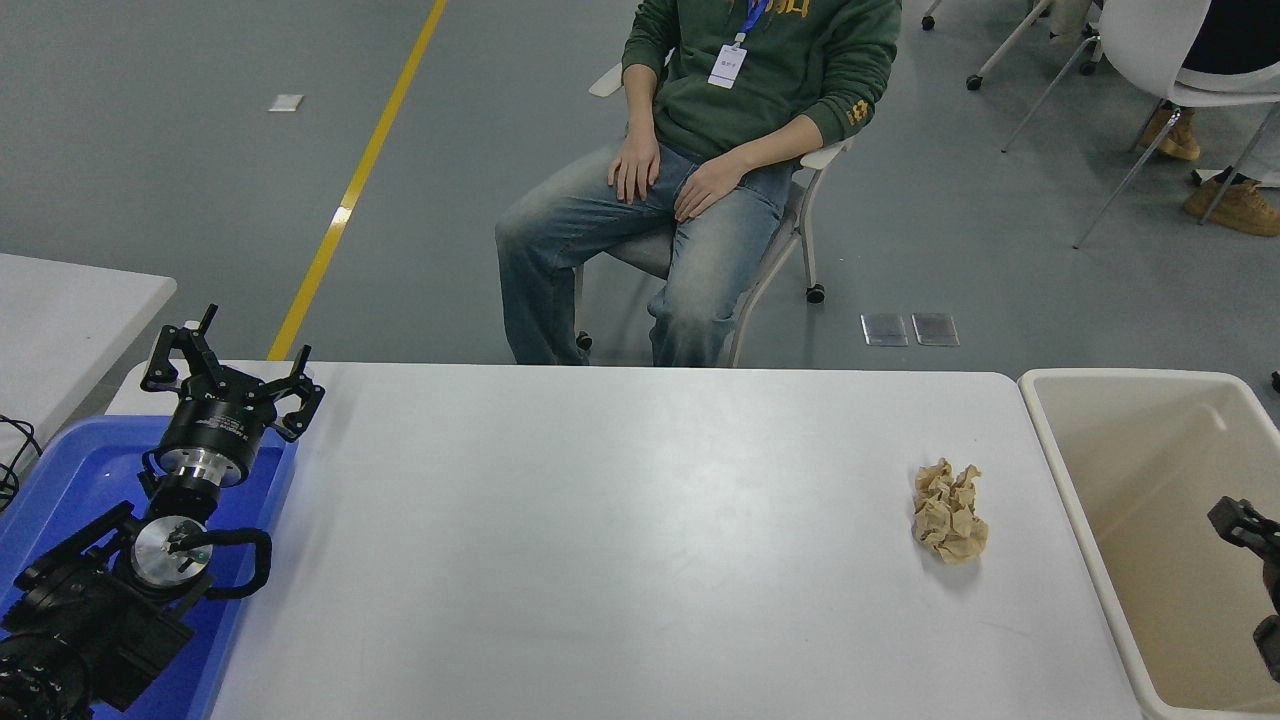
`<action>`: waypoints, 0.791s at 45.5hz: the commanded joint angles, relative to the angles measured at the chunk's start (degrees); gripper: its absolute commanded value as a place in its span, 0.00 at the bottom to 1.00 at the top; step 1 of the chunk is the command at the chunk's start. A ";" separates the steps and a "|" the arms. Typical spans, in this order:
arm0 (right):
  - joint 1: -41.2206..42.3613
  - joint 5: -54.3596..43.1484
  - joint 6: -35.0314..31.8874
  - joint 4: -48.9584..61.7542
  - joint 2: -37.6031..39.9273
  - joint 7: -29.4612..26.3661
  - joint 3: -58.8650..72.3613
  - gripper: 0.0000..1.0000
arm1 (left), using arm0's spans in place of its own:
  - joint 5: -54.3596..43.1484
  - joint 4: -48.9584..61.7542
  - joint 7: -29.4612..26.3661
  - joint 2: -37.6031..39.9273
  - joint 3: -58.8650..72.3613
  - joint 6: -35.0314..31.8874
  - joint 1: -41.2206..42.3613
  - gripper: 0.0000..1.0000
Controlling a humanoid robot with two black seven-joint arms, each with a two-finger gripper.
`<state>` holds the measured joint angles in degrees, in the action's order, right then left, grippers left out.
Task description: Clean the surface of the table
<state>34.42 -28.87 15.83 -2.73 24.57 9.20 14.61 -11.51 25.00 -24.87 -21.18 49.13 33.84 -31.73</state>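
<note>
The white table surface (620, 520) fills the middle of the head view. A crumpled ball of tan paper (949, 511) lies on it near the right end. My left gripper (232, 365) stays parked at the lower left over a blue tray, its fingers spread open and holding nothing. Only a small black part of my right gripper (1250, 535) shows at the right edge, over the beige bin and well to the right of the paper; how its fingers stand is cut off by the frame.
A beige plastic bin (1075, 500) stands against the table's right end. A blue tray (70, 480) sits at the left under my left arm. A person (700, 160) sits on a chair beyond the far edge, hands on thighs. A smaller white table (60, 320) is at the far left.
</note>
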 commanded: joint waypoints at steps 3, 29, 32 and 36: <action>1.62 -0.66 1.39 -8.60 2.76 0.21 -11.26 0.99 | 0.00 -0.04 0.00 0.00 0.00 0.00 0.00 1.00; 2.23 -0.57 2.71 -31.46 15.33 0.12 -37.46 0.98 | 0.00 0.05 0.00 0.00 0.00 0.00 0.00 1.00; 1.79 -0.31 2.71 -32.24 15.25 0.12 -39.66 0.98 | 0.00 -0.04 0.00 0.00 0.00 0.00 0.00 1.00; -0.57 0.13 2.80 -35.67 15.42 0.21 -43.43 0.98 | 0.00 -0.04 0.00 0.00 0.00 0.00 0.00 1.00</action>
<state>36.36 -29.27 18.35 -31.21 38.00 9.39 -19.67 -11.52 24.99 -24.87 -21.18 49.13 33.84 -31.73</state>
